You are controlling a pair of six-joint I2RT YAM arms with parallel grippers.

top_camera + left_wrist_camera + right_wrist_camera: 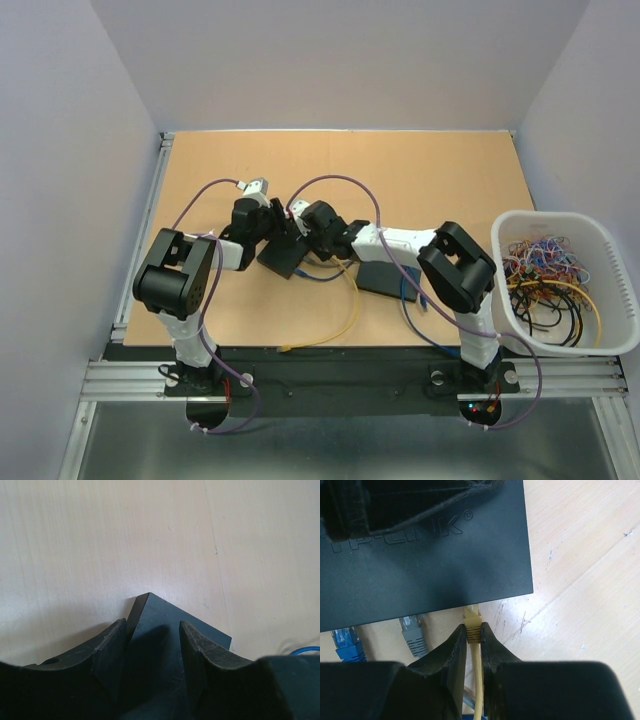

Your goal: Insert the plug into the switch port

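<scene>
Here, a yellow plug meets the black switch edge.
Right gripper pinches its yellow boot; left gripper straddles a switch corner, grip unclear.

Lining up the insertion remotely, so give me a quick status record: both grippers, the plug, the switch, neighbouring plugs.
left gripper: jaws open, over switch corner
right gripper: jaws shut on yellow plug
yellow plug: tip at switch edge, body outside
neighbours: grey plug, blue plug at same edge
</scene>
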